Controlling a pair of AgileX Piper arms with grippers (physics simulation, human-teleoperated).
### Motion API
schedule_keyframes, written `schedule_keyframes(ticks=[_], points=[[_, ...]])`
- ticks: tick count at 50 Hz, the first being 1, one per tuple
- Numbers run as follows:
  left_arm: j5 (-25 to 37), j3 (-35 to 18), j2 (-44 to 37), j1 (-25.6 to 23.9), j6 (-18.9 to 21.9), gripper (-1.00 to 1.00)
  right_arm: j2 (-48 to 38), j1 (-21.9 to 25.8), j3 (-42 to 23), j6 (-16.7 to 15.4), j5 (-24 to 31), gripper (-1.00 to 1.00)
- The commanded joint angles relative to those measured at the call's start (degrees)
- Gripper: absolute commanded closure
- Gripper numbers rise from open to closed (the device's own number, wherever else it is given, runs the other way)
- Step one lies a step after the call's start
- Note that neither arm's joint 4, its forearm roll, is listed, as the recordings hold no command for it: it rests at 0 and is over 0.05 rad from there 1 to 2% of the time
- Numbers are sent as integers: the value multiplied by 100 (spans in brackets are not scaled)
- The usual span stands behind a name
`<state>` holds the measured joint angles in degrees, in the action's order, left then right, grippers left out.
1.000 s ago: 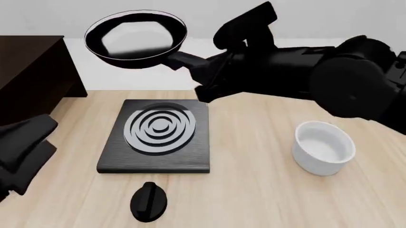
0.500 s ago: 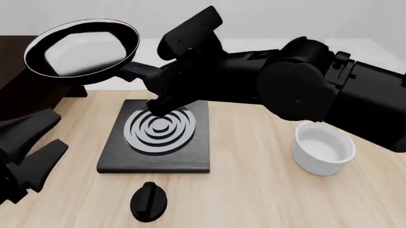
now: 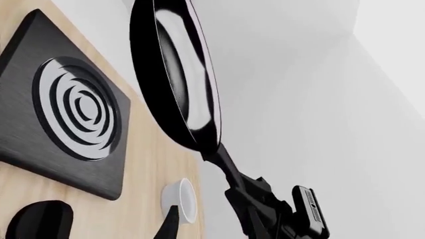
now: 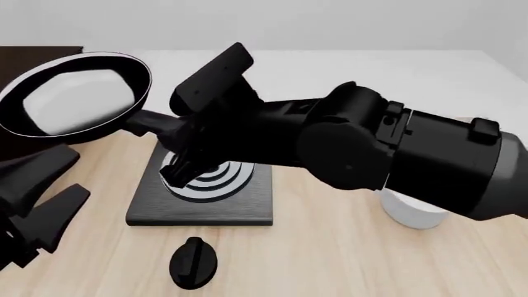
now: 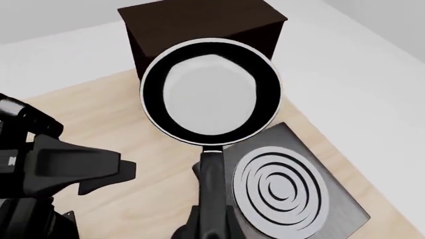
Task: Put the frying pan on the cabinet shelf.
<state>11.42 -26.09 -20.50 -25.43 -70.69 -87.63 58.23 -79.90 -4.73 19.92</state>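
Note:
The frying pan (image 4: pixel 74 93), black with a pale grey inside, hangs in the air at the far left, in front of the dark brown cabinet (image 4: pixel 37 54). My right gripper (image 4: pixel 180 131) is shut on its long handle (image 5: pixel 211 184), and that arm stretches across the table from the right. In the right wrist view the pan (image 5: pixel 211 92) is over the table edge just short of the cabinet (image 5: pixel 199 25). The shelf board itself cannot be made out. My left gripper (image 4: pixel 81 173) is open and holds nothing, low at the near left, below the pan.
A black hob plate with silver rings (image 4: pixel 206 207) lies under the right arm. A small black knob (image 4: pixel 194 263) lies near the front edge. The white bowl (image 4: pixel 408 213) at the right is mostly hidden behind the right arm.
The right arm has swung the pan left and a little lower, up to the cabinet. The arm now covers most of the bowl. The left gripper has barely moved.

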Motion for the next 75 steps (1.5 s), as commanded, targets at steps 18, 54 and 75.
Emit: schedule_keyframes(ticks=[18,54,75], points=[[-21,73,22,-17,-27,-100,-153,318,-92,162,-320,100],[-76,135,-1,5,-42,-100,-362,900,-113,263,-497,100],[-197,296,-33,-19,-78,-100,-248,1177,-64,354,-605,100]])
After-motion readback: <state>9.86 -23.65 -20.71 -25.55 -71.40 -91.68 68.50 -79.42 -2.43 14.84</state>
